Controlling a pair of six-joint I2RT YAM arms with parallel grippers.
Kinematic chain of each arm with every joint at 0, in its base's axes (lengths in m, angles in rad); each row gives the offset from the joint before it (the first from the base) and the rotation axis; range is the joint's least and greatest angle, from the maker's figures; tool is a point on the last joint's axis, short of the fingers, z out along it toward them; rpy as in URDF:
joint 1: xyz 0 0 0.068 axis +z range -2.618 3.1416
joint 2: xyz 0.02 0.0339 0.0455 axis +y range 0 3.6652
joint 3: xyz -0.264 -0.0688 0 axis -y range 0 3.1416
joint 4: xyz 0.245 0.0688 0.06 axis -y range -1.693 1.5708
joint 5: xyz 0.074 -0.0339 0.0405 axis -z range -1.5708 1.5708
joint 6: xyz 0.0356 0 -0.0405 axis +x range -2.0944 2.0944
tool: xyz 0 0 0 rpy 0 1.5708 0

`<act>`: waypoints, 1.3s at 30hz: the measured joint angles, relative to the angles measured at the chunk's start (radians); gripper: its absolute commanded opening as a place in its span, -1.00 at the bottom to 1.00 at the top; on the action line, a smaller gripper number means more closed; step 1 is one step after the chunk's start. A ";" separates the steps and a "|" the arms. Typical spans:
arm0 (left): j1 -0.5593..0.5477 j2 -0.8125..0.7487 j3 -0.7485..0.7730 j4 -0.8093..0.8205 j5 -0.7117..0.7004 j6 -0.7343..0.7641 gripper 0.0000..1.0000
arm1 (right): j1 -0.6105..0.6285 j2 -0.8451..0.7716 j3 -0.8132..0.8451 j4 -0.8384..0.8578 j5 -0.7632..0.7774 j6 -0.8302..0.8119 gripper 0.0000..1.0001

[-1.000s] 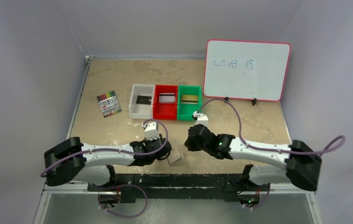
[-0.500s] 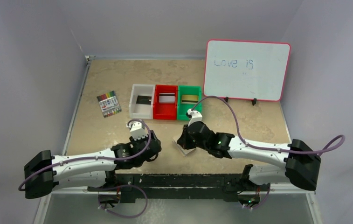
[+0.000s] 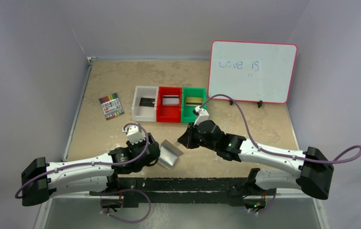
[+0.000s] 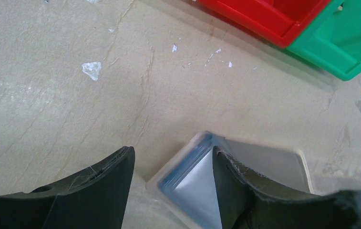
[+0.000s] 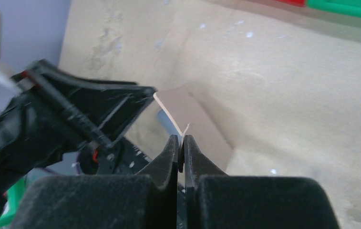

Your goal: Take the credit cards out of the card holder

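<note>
Cards (image 3: 146,101) sit in the bins (image 3: 169,118) (one apiece), so the right claw (image 5: 180,141), pinching the holder (image 3: 169,155), seemingly need only release; left claw (image 4: 172,153) gapes.

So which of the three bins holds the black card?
The white bin, leftmost in the row; the red bin beside it holds a silver-grey card, the green bin a gold card.

Both arms low, claws close together in the middle.
My left arm (image 3: 78,169) stretches out low from its base and reaches to the right. The left claw (image 4: 171,153) has its two fingers spread apart, holding nothing. My right arm (image 3: 269,155) reaches to the left, also low. The right claw (image 5: 180,140) is squeezed tight, its tips pinching a thin edge of the card holder (image 3: 169,155).
</note>
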 measured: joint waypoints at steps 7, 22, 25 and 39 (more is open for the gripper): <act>0.000 0.037 0.000 0.050 0.027 0.045 0.21 | -0.133 0.011 -0.167 -0.027 -0.003 0.089 -1.00; -0.001 0.237 0.071 0.301 0.209 0.256 0.19 | -0.135 -0.117 -0.335 -0.105 0.017 0.261 -0.68; -0.001 0.264 0.082 0.331 0.238 0.276 0.18 | -0.135 -0.126 -0.336 -0.107 0.017 0.256 -0.50; -0.020 0.408 0.119 0.428 0.345 0.317 0.04 | -0.135 -0.236 -0.226 -0.105 -0.025 0.190 -0.50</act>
